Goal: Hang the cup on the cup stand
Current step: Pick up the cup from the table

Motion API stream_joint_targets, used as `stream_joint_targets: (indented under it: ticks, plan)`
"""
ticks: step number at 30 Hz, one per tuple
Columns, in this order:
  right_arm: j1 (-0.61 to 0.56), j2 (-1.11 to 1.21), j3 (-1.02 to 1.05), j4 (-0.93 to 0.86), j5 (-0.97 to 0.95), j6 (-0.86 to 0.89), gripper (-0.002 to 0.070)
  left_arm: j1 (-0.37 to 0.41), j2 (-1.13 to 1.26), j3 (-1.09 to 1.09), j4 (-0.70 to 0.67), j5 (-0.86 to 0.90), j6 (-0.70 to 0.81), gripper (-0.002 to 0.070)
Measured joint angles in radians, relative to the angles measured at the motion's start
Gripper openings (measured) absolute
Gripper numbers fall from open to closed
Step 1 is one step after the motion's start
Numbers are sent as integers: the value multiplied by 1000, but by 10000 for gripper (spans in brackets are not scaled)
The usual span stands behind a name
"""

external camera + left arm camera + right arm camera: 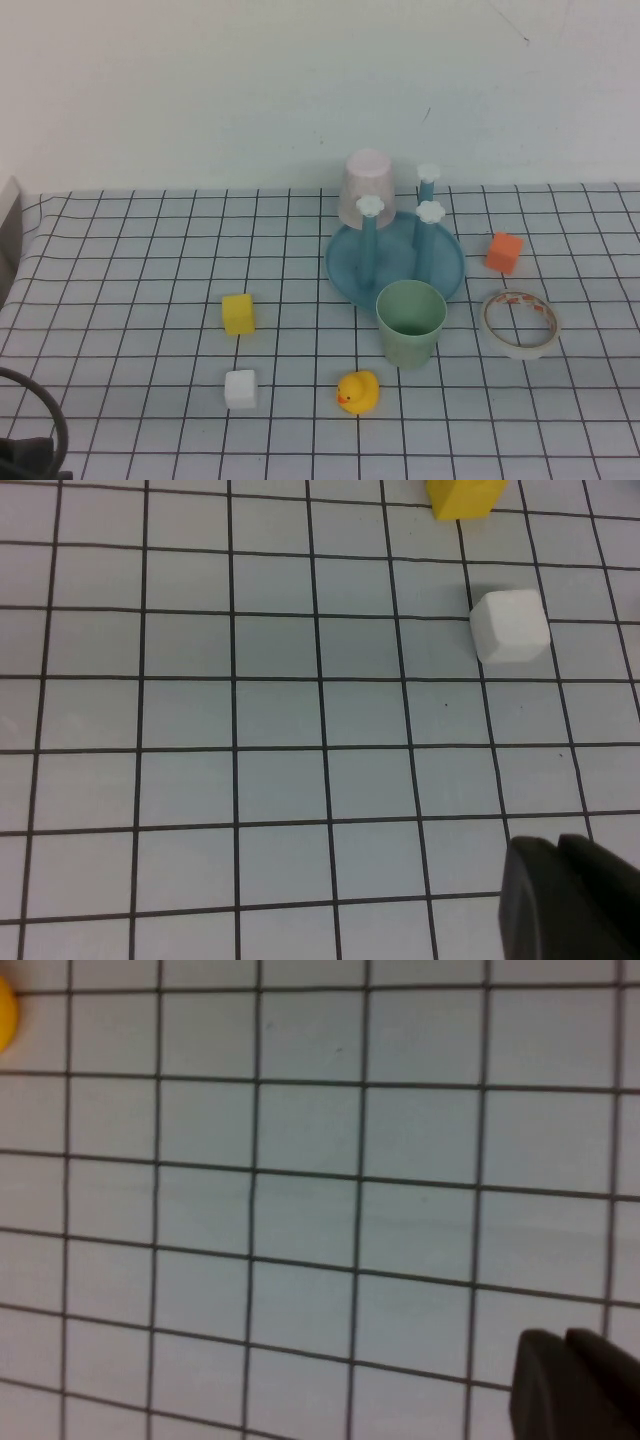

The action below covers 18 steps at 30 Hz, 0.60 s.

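cup (410,322) upright on gridded white tablecloth (150,260) before cup stand (395,262); left gripper (570,900), right gripper (575,1385) fingers closed, empty.

Cup (410,322) crowded by cup stand (345,272) and duck (358,391).

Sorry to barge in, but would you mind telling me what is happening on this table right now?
Nothing is being handled yet. The mint-green cup stands upright on the table just in front of the blue cup stand, not hung. A pink cup already sits upside down on a rear peg. The left tool and the right tool are both shut, empty, over bare gridded cloth near the robot's edge.
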<state>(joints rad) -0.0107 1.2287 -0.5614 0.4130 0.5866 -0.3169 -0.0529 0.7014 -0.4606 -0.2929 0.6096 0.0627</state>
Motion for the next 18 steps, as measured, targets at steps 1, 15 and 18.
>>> stream_joint_targets:
  ticks: [1, 15, 18]
  plan:
    - [0, 40, -19, 37, 17, -33, -1, 0, 0, 0, 0, 0, 0, -2]
    - [219, 359, -444, 154, 109, -152, 457, 0, 0, 0, -2, -7, 6, -1]
    - [280, 411, -542, 148, 107, -154, 473, 0, 0, 0, -9, -7, 8, -2]
